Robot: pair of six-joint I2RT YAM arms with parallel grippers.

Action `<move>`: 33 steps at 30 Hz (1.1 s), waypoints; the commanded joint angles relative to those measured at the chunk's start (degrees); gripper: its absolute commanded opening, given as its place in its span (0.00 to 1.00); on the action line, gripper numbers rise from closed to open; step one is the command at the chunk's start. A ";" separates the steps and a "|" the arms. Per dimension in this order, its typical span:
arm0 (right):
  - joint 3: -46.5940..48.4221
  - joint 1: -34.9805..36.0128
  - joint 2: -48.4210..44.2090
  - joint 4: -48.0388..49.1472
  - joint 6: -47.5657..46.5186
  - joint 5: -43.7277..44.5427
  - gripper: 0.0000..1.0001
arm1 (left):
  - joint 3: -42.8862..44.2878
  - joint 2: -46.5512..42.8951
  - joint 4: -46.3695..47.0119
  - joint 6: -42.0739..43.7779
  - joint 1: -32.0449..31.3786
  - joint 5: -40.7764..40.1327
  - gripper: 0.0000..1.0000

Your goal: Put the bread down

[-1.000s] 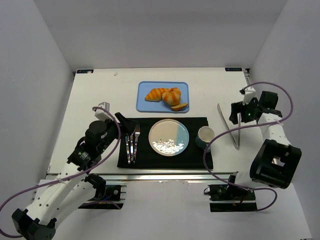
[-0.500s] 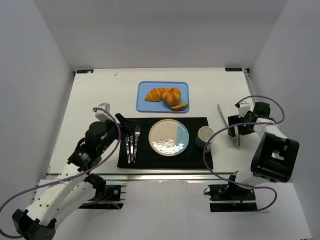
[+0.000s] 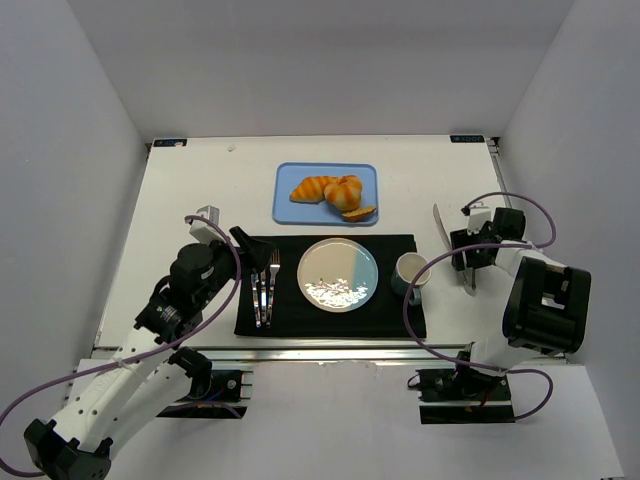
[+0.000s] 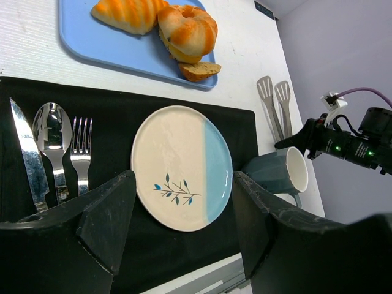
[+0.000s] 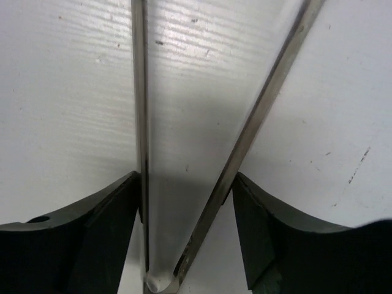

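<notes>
The bread (image 3: pixel 313 188) is an elongated golden-orange striped loaf lying at the left of the blue tray (image 3: pixel 285 175), touching a rounder bun (image 3: pixel 346 190). It also shows in the left wrist view (image 4: pixel 131 13). My left gripper (image 3: pixel 255 250) is open and empty over the placemat's left part, with the plate (image 4: pixel 184 165) seen between its jaws (image 4: pixel 184 179). My right gripper (image 3: pixel 468 262) is low at the table's right. Its fingers (image 5: pixel 122 202) press on both arms of the metal tongs (image 5: pixel 139 92) near their hinge.
A small brown slice (image 3: pixel 360 212) lies on the tray's near right corner. The black placemat (image 3: pixel 390 320) holds a knife, spoon and fork (image 3: pixel 265 285), the plate (image 3: pixel 338 275) and a dark mug (image 3: pixel 410 270). The tongs (image 3: pixel 440 225) lie right of the mug.
My right gripper has moved left and toward the near edge, down onto the tongs, and now straddles them near the hinge. The left arm and the bread have not moved.
</notes>
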 commanded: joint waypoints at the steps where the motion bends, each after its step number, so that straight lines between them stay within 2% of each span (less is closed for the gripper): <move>1: -1.00 0.25 2.77 3.33 1.23 2.37 0.65 | 0.28 0.16 0.21 0.01 0.00 0.18 0.74; 3: -0.91 0.16 3.22 3.59 1.23 2.19 0.58 | 0.55 0.16 0.12 0.19 0.09 0.01 0.74; 4: -0.91 0.16 3.22 3.86 1.23 1.93 0.50 | 0.55 0.25 -0.05 0.19 0.00 0.01 0.74; 6: -0.56 0.25 2.87 3.95 1.15 1.31 0.40 | 0.72 0.25 -0.05 0.27 0.00 0.01 0.74; 9: 1.28 0.25 0.59 3.16 0.80 -0.88 0.17 | 0.81 0.25 -0.14 0.19 0.00 0.01 0.74; 13: 7.51 0.60 -4.50 -0.70 0.18 -10.78 0.09 | 1.07 0.43 -0.05 0.19 0.00 0.27 0.74; 17: 20.76 6.81 -5.04 -7.72 3.16 -15.56 0.15 | 1.51 0.86 -0.23 0.54 0.00 0.44 0.74; 20: 26.06 11.92 -4.52 -8.88 5.54 -16.27 0.24 | 1.60 0.87 -0.23 0.63 0.00 0.36 0.74; 21: 28.86 16.03 -3.82 -8.62 6.41 -16.18 0.29 | 1.69 0.69 -0.23 0.63 0.00 0.36 0.74; 24: 35.62 22.54 -1.02 -9.32 7.47 -15.56 0.38 | 1.87 0.25 -0.93 0.54 0.00 -0.08 0.74; 27: 43.44 27.22 3.11 -10.72 8.26 -15.04 0.40 | 1.95 -1.06 -2.24 0.36 0.00 -0.87 0.73; 33: 53.22 34.17 9.89 -11.70 6.42 -13.37 0.42 | 1.43 -4.32 -4.53 -0.60 0.00 -2.45 0.73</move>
